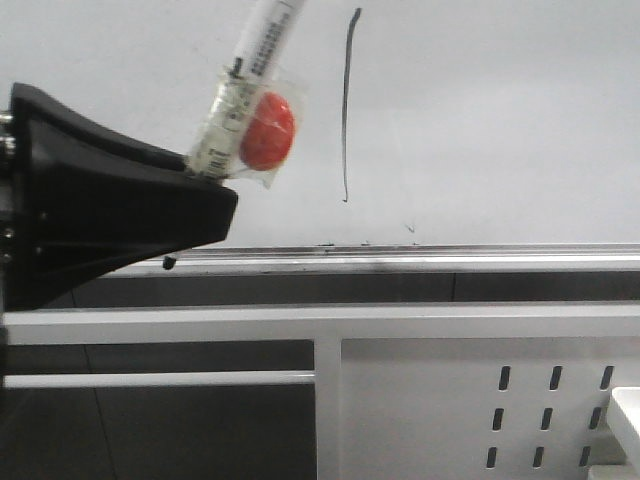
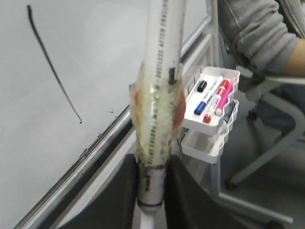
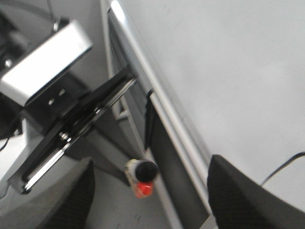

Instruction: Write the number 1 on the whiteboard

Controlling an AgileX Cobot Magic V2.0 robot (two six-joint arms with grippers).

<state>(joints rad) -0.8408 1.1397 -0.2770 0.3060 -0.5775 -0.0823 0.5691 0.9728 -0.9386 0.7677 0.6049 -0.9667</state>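
Note:
The whiteboard [image 1: 500, 120] fills the upper front view, with a silver rail [image 1: 450, 258] along its bottom. The number 1 [image 1: 346, 110] is a thin, tall black stroke on it. It also shows in the left wrist view [image 2: 52, 67], and its end shows in the right wrist view [image 3: 283, 168]. My left gripper [image 1: 205, 185] [image 2: 152, 191] is shut on a white marker [image 1: 265, 35] [image 2: 164, 47] wrapped in tape with a red patch. The marker stands left of the stroke, and its tip shows just below the gripper. My right gripper [image 3: 151, 164] is open and empty, and looks along the board [image 3: 228, 62] at the marker end [image 3: 140, 169].
A white perforated panel [image 1: 480, 400] and a white frame bar [image 1: 300, 320] lie below the rail. A white tray [image 2: 212, 102] with several markers hangs beside the board. A person [image 2: 257, 33] sits on a chair beyond it. A silver box [image 3: 45, 62] sits on the left arm.

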